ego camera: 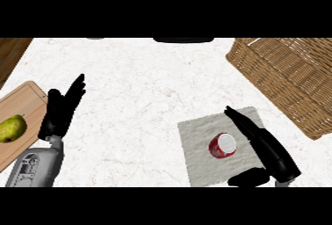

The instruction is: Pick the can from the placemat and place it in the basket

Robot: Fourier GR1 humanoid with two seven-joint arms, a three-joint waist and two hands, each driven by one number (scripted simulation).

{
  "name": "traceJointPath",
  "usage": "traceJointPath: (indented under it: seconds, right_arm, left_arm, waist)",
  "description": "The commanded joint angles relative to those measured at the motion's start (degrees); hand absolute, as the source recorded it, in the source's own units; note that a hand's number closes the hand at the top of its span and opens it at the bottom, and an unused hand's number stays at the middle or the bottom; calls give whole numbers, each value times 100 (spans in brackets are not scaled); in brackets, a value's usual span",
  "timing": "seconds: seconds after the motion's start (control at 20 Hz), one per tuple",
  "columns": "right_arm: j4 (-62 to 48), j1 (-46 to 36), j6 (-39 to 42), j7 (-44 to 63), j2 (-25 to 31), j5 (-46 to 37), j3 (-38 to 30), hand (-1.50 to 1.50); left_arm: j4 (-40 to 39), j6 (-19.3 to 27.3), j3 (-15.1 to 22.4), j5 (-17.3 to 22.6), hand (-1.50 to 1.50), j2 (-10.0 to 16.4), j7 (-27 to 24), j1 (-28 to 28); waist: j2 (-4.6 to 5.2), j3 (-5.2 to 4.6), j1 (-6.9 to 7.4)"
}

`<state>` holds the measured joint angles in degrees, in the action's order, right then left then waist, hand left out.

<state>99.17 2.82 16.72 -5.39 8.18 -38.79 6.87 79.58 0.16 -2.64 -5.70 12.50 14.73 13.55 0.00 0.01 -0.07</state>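
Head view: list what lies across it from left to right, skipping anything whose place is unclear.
pear → left robot hand → can → right robot hand → basket

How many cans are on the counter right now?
1. The red can sits on the grey placemat, just left of the open right hand. None shows in the basket, though part of it lies outside the view.

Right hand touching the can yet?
Apart. Head view shows a strip of placemat between the can and the right hand, whose fingers are straight; the thumb also sits clear of the can.
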Motion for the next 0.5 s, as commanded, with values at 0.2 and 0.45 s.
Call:
traceJointPath:
  seconds: [0.2, 0.45]
  right_arm:
    - [-439, 176, -244, -242, -96, -272, 163, -150]
    - [-835, 50, -399, -316, -209, -342, 196, -150]
  left_arm:
    - [-237, 5, -105, -217, 0, -133, -392, -102]
    - [366, -40, -77, -232, 0, -188, -180, -458]
  waist:
    - [0, -1, -6]
    - [-2, 0, 9]
